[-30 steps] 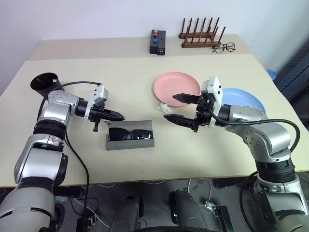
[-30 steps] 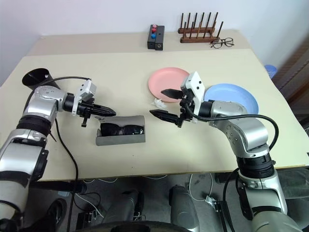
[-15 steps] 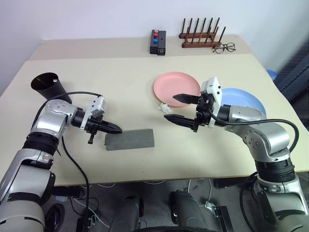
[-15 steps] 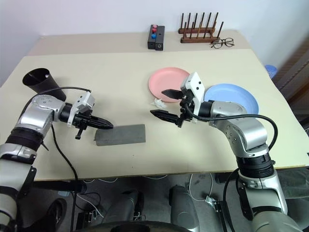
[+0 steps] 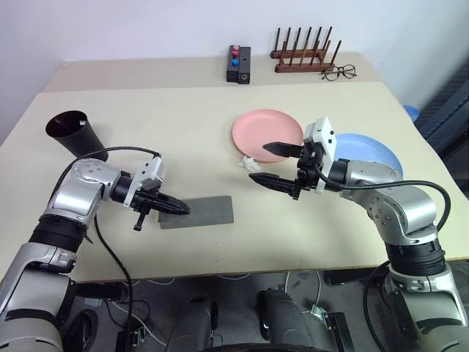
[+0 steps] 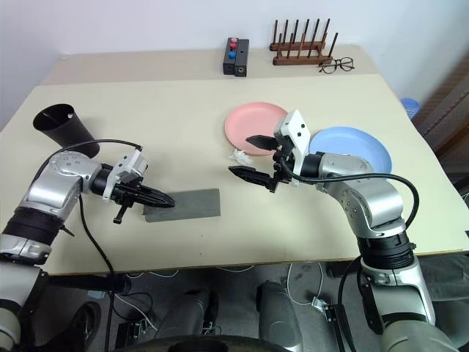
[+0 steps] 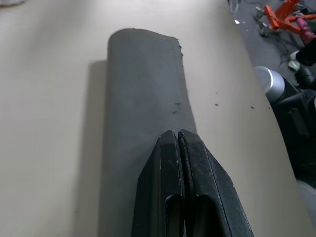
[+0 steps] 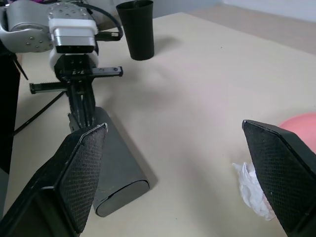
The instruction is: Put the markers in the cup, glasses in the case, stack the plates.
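So far — two steps look finished, one remains.

Case: the case lies flat and shut at 7 o'clock of the table; no glasses show beside it, so I judge the sunglasses are inside.

Left gripper: the left gripper has its fingers pressed together, tips resting on the case's left end, holding nothing.

Right gripper: the right gripper hangs above the table at centre with jaws spread wide and empty, pointing toward 9 o'clock.

Plates: the pink plate sits at 1 o'clock, the blue plate at 3 o'clock, just beside each other — not yet stacked.

Cup: the cup stands upright at 9 o'clock, well apart from everything else.

Markers: none can be made out on the table; they look to be already in the cup.

Stray item: a crumpled white scrap lies at the pink plate's near edge.

Left to do: stack the plates.
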